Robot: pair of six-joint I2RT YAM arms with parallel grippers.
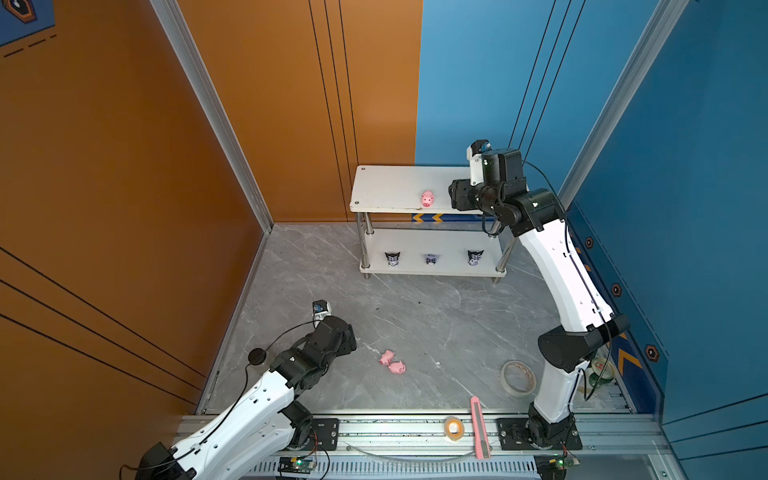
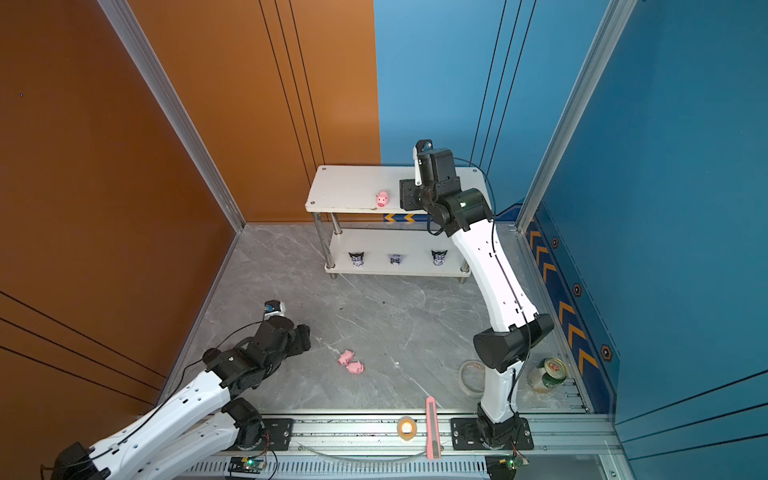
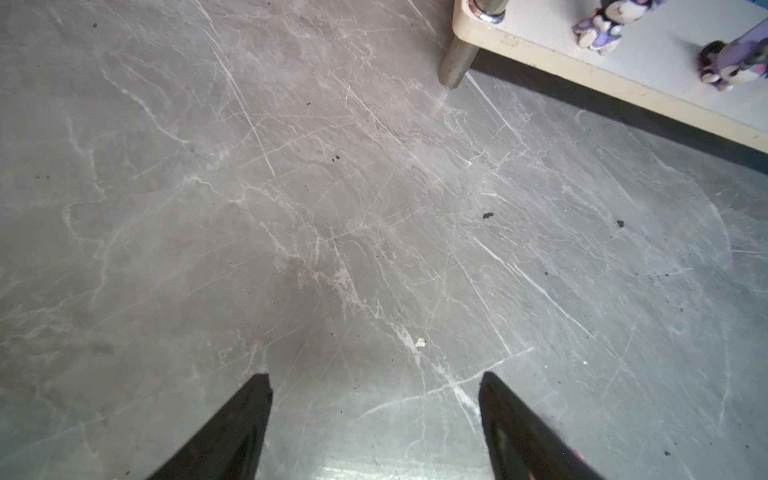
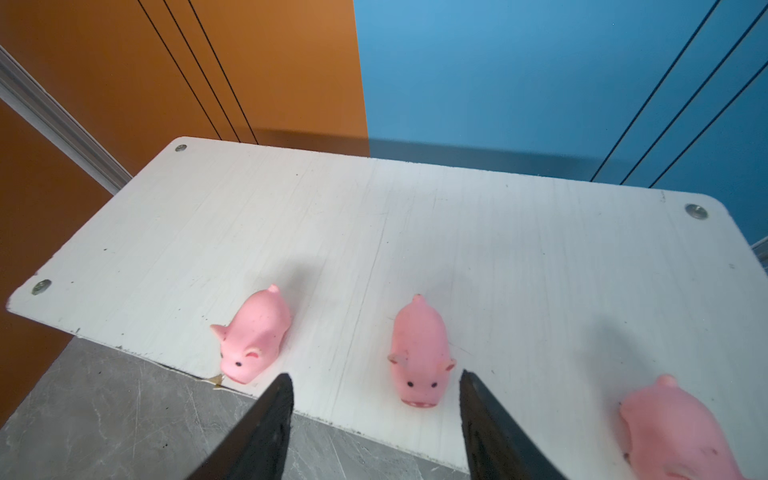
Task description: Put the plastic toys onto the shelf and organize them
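Pointing snout-first at the gaping, empty right tool (image 4: pixel 375 374), middle pig (image 4: pixel 419 357) stands on shelf (image 4: pixel 415 228).

I see three pink pigs (image 4: pixel 419 353) upright on the shelf (image 1: pixel 386 187)'s top board, three purple figurines (image 1: pixel 432 259) on the board below, and two more pigs (image 1: pixel 398 367) side by side on the desk (image 1: pixel 436 324).

Bright even overhead light; soft shadows; wrist views blurred at edges.
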